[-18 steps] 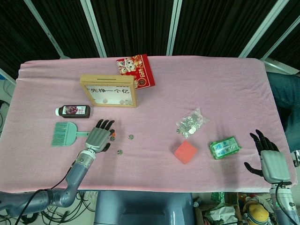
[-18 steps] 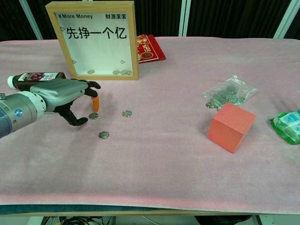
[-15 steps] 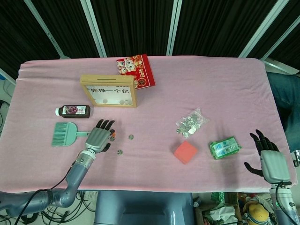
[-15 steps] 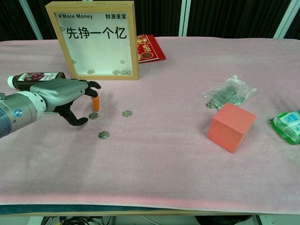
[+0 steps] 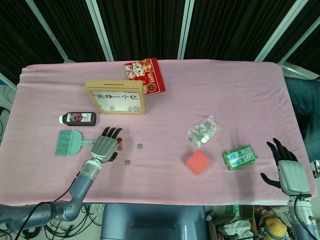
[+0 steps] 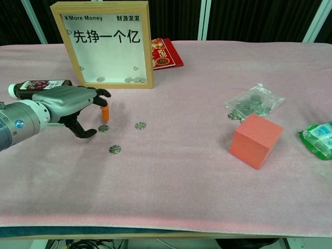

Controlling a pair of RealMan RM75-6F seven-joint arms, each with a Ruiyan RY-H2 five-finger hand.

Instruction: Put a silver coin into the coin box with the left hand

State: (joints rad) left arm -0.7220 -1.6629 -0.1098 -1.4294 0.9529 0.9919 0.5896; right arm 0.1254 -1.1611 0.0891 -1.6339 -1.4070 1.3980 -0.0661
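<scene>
We log: left hand [image 6: 70,106] resting, fingers spread wide, empty, near three coins [image 6: 104,127] on the worktop's left side; coin box [image 6: 107,44] behind; right hand [image 5: 286,167] open, front-right corner.

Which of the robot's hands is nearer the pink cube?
Right. The right hand is at the table's edge beyond the cube; the left hand is farther off, by the loose coins.

Three silver coins [image 6: 104,127] lie flat on the pink bench at my eleven o'clock. The wooden-framed coin box [image 6: 107,44] stands upright beyond them, coins resting inside.
</scene>
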